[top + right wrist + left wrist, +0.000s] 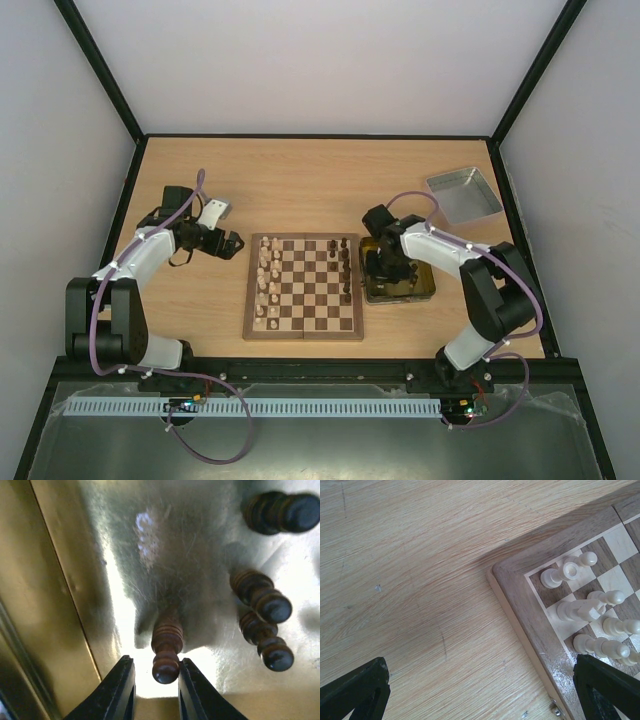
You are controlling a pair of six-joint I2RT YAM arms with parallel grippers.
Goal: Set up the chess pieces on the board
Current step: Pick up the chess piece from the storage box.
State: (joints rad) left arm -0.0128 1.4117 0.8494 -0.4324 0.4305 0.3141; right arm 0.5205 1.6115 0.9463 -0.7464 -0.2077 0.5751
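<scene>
- From the top camera, the board (303,287) lies at the middle of the wooden table (300,180), between your two arms.
- Pale chess pieces (268,285) fill its left columns and dark chess pieces (340,262) stand along its right side.
- Your left gripper (236,244) hovers just off the board's far-left corner, over bare table.
- Your right gripper (384,268) reaches down into the gold tin (425,285), which sits beside the board's right edge. A silver tray (463,195) lies well apart, at the far right.
- In the left wrist view, your left gripper (480,680) has its black fingers (355,692) spread wide with nothing between them.
- One finger is over the grainy table (420,570) and the other is over the board's brown border (540,585).
- Turned cream pieces (580,610) crowd the corner squares. There is open table on the left.
- In the right wrist view, your right gripper (156,661) is only narrowly parted around a ribbed dark piece (166,647) standing on the scratched, shiny tin floor (165,545).
- A bright gap shows on the piece's left side. You cannot tell whether the other finger (195,690) touches it.
- Three more dark pieces (262,597) stand to the right, and the tin wall (50,605) runs close on the left.
</scene>
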